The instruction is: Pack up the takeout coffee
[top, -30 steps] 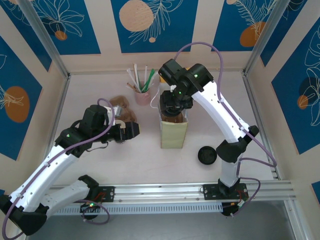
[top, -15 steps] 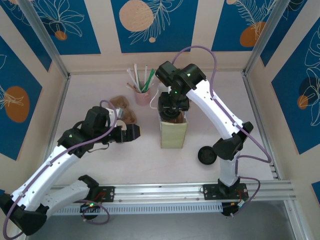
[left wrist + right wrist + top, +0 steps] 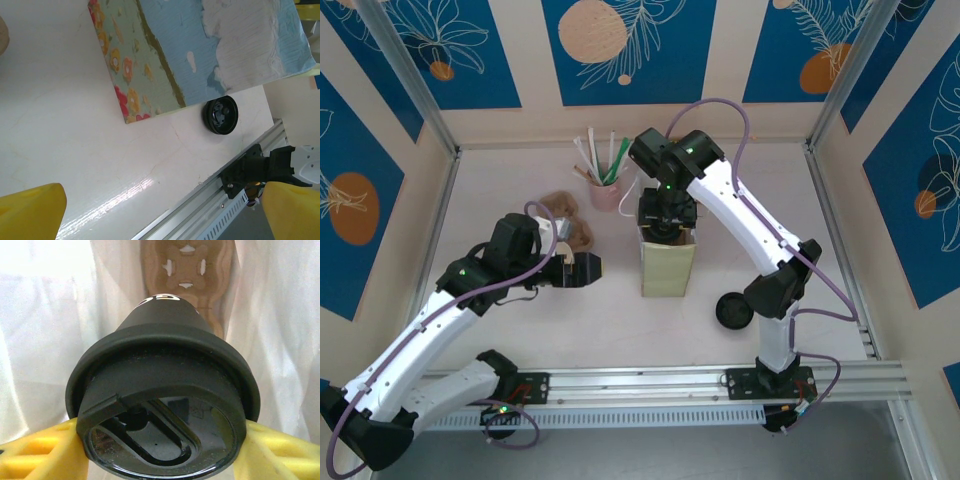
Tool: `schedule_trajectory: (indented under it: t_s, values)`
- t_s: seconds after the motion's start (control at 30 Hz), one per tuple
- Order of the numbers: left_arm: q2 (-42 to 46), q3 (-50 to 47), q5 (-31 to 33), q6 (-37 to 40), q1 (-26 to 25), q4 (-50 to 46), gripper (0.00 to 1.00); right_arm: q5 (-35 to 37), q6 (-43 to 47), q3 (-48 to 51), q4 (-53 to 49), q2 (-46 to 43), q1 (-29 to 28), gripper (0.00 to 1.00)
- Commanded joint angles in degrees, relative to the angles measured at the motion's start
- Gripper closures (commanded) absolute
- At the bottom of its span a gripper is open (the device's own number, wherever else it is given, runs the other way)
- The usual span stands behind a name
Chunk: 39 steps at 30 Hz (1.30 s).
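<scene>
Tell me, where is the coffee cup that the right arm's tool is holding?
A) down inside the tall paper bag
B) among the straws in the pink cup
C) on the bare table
A: the right tool grips the lidded coffee cup, with the paper bag's pale walls close on both sides of it.

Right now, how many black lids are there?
2. One black lid lies loose on the table right of the paper bag; the other caps the cup in the right gripper, inside that bag.
</scene>
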<state>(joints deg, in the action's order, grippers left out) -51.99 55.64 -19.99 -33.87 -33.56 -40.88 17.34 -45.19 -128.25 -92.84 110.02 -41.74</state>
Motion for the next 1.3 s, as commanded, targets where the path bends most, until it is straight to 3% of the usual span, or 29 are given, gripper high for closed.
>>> schedule_trajectory:
  t_s: [0.0,1.27]
  values:
    - [-0.2,-0.3,-1.7,2.2,-0.5,0.5,0.0,-1.0,-1.3,1.0,-8.6,0.5,0.4,0.35]
    - [1.7,-1.7,-1.0,2.0,-0.5,-0.5,0.0,-4.1,2.5,8.0,-4.2,4.5,1.7,0.35]
